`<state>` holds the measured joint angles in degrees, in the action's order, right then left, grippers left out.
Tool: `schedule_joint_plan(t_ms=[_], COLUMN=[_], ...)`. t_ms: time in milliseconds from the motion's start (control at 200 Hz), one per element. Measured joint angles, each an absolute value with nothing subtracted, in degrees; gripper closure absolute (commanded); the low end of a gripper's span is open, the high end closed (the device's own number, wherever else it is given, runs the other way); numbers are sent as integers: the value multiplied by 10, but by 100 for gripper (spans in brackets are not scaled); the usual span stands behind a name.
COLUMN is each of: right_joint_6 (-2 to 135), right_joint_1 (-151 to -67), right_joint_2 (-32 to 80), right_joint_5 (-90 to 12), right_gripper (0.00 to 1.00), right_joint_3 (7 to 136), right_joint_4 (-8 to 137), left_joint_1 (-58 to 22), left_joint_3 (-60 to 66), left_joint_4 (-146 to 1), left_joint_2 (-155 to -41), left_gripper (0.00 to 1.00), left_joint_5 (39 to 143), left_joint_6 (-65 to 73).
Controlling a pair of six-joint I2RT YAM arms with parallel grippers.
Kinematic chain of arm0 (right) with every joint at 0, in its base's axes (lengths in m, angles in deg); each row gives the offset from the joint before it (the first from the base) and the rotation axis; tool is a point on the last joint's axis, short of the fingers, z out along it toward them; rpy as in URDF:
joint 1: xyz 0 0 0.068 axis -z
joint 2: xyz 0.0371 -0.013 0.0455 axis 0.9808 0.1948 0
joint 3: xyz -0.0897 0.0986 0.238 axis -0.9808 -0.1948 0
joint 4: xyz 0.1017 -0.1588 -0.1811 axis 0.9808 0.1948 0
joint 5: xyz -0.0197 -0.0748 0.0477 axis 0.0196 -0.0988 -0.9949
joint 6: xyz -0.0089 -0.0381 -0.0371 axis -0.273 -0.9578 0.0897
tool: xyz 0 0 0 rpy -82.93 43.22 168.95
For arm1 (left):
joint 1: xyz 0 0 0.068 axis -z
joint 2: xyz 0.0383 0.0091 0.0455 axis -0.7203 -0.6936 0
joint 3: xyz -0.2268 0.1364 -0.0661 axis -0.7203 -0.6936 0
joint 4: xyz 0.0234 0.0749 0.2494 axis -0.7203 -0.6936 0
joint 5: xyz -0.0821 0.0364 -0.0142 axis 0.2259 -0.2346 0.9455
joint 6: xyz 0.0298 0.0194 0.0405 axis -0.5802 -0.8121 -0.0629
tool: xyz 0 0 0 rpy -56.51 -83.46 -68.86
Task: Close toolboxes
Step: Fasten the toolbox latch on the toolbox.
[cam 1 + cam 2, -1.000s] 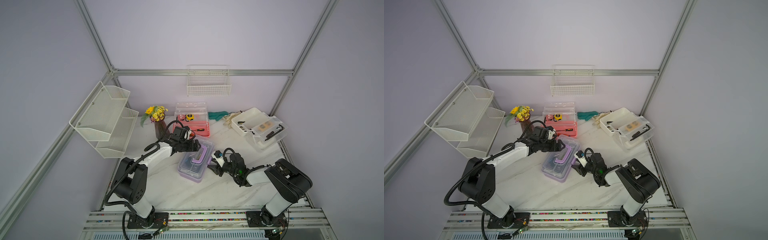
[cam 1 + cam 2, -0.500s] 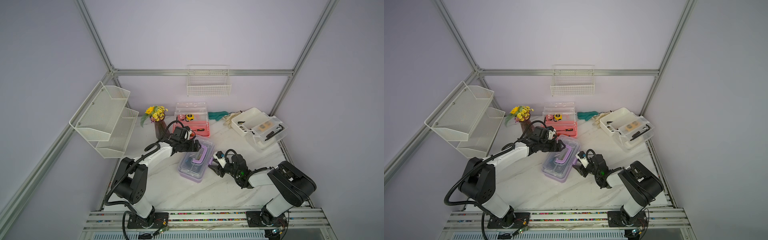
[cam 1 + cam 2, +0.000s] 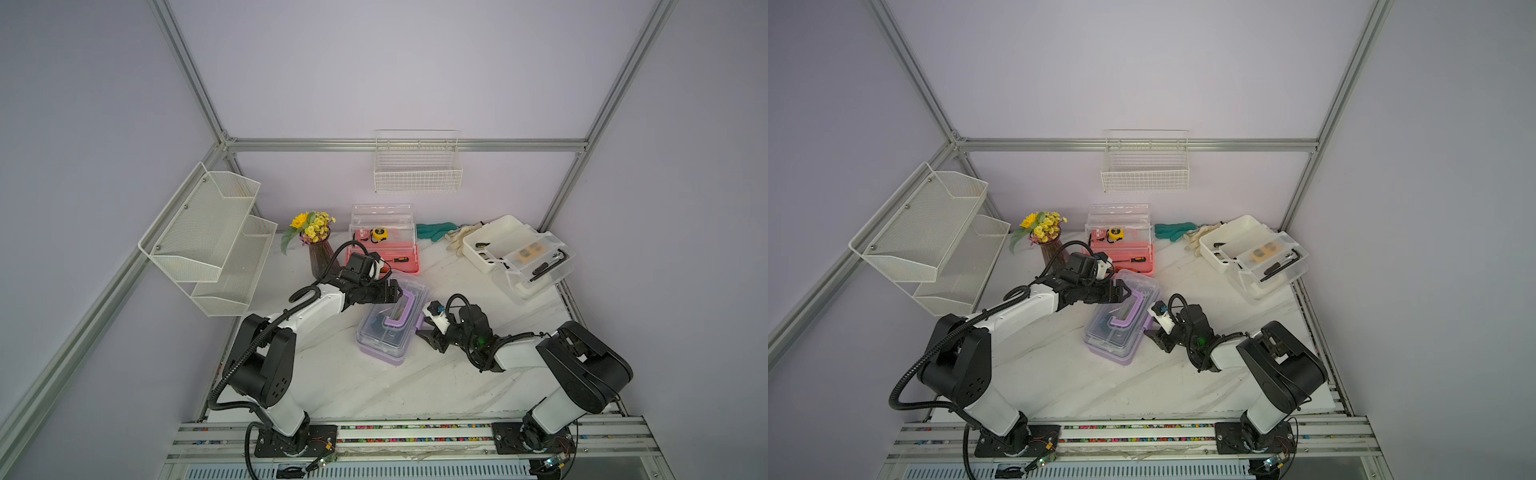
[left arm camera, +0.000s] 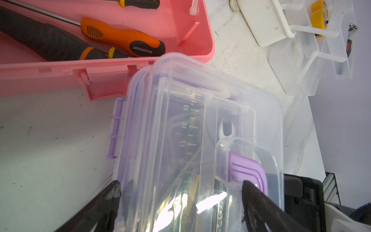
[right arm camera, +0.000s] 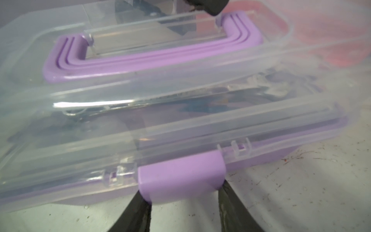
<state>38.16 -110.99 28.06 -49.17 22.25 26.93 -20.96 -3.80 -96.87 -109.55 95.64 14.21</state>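
The purple toolbox (image 3: 392,328) (image 3: 1121,320) lies mid-table with its clear lid down. My left gripper (image 3: 397,293) (image 4: 181,188) is open above the lid; one fingertip (image 4: 253,196) rests by the purple handle (image 5: 140,60), its partner hangs past the hinge side. My right gripper (image 3: 426,338) (image 5: 183,192) is low at the box's front, its jaws touching both sides of the purple latch (image 5: 180,172). The pink toolbox (image 3: 384,259) (image 4: 100,80) stands open behind, with screwdrivers inside. The white toolbox (image 3: 515,253) (image 3: 1252,249) lies open at the back right.
A vase of flowers (image 3: 318,245) stands just left of the pink box. Gloves (image 3: 434,229) lie by the back wall. A wire basket (image 3: 417,170) hangs on that wall and a mesh shelf (image 3: 208,237) juts from the left.
The right arm has settled slightly lower; both grippers stay where they were at the purple toolbox.
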Motion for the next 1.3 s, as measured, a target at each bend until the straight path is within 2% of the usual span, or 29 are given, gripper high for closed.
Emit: schedule_joint_plan(t_ms=[500, 1300], right_joint_6=[354, 387], right_joint_1=[-1112, -1113], right_joint_2=[270, 216], right_joint_5=[-490, -462], right_gripper=[58, 58], right_joint_3=[276, 251], right_joint_4=[390, 402], left_joint_1=[-211, -210], left_joint_3=[-38, -38], left_joint_4=[-964, -961], left_joint_2=[-1097, -1097], left_gripper=[8, 8], left_joint_5=[959, 960], left_joint_6=[143, 143])
